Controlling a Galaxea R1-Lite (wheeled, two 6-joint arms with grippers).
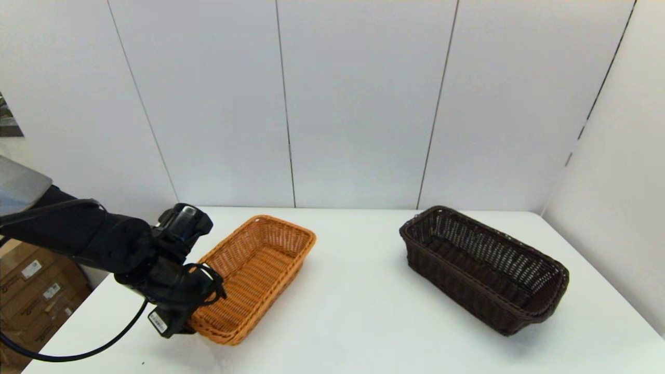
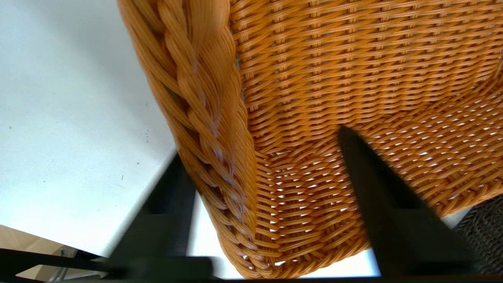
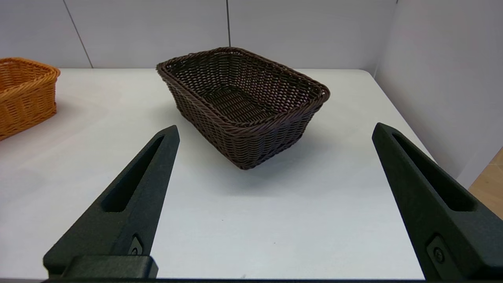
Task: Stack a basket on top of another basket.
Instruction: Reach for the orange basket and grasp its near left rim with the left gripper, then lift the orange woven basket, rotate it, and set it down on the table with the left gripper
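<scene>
Left gripper (image 2: 259,157): reaching in low from the table's left, fingers straddling the orange basket (image 1: 257,272) rim (one inside, one outside), not yet clamped. Right gripper (image 3: 275,133): spread wide, facing the dark basket (image 1: 483,267) at table right.

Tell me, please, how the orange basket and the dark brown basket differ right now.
Colour: the orange basket is orange-tan, the dark brown basket nearly black. Place: the orange one sits on the robot's left side of the table, the dark one on its right. Contact: the left end effector straddles the orange basket's braided rim, one finger inside and one outside; the dark basket stands untouched, with the open right end effector short of it. Both are rectangular, woven and empty.
</scene>
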